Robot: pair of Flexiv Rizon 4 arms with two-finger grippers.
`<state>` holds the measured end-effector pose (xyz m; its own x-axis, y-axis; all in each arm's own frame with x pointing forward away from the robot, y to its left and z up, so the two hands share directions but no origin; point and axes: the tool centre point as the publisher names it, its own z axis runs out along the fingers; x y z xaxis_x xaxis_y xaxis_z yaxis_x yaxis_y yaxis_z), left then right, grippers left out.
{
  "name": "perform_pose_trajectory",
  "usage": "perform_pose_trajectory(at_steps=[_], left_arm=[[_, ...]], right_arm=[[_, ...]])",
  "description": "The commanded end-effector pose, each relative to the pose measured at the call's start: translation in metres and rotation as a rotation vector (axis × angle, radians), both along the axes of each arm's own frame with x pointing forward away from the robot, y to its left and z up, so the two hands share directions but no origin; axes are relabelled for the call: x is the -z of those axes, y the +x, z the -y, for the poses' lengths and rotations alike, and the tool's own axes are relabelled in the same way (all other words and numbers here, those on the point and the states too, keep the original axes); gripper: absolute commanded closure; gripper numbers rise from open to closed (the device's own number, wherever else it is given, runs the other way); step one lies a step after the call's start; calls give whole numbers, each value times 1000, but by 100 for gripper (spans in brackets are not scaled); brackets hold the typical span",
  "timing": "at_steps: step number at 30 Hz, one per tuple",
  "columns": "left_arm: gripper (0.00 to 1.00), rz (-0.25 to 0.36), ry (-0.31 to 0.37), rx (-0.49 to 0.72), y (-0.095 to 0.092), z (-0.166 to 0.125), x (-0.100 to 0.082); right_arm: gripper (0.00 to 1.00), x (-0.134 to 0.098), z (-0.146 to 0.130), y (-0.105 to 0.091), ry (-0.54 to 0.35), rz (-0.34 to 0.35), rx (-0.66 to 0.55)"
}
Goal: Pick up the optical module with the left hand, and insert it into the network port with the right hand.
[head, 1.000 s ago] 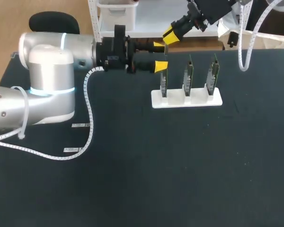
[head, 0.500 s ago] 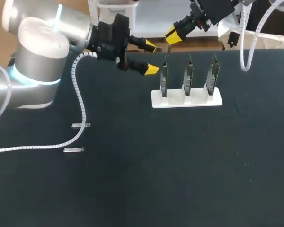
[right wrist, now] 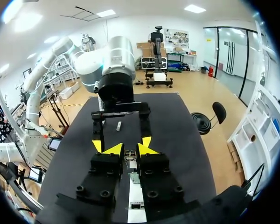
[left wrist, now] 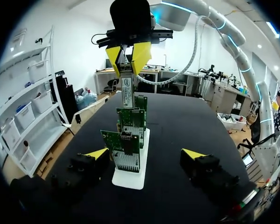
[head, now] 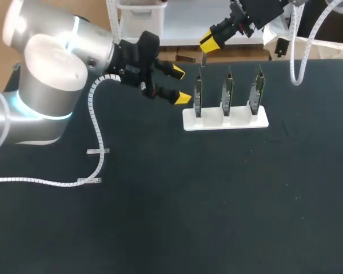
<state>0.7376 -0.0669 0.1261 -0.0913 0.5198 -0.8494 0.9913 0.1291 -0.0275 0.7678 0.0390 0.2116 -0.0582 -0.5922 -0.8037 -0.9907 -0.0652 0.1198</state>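
From above, the right gripper (head: 208, 43) is at the far side of the table. It is pinching the optical module (head: 203, 59), which hangs just over the left board (head: 198, 97) on the white stand (head: 240, 121). The left gripper (head: 179, 84) is just left of that board, with its fingers spread wide and nothing in them. The network port is too small to pick out here.

From the left wrist, the left gripper (left wrist: 145, 153) is spread. The stand (left wrist: 130, 177) and its boards sit ahead of it, between the fingers but not touching them. The right gripper (left wrist: 129, 55) holds the module (left wrist: 126, 91) upright above the boards.

From the right wrist, the right gripper (right wrist: 129, 149) presses on the module (right wrist: 130, 157) from both sides. The stand (right wrist: 136, 207) is below it, and the left gripper (right wrist: 122, 143) is just ahead.

I think the picking up is done and the putting in is the step now. Next, the right arm should line the module up with the port and push it in gently and straight. The left gripper should keep out of the way.
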Motion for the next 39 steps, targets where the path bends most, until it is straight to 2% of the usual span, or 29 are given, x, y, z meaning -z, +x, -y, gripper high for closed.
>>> perform_pose_trajectory(at_steps=[1, 18, 39], left_arm=[[0, 19, 14, 3, 1, -2, -4], [0, 26, 38, 42, 26, 4, -8], [0, -1, 43, 35, 24, 6, -4]], right_arm=[[100, 1, 0, 2, 1, -2, -4], [100, 0, 3, 1, 18, -5, 21], [100, 1, 6, 1, 25, -19, 27]])
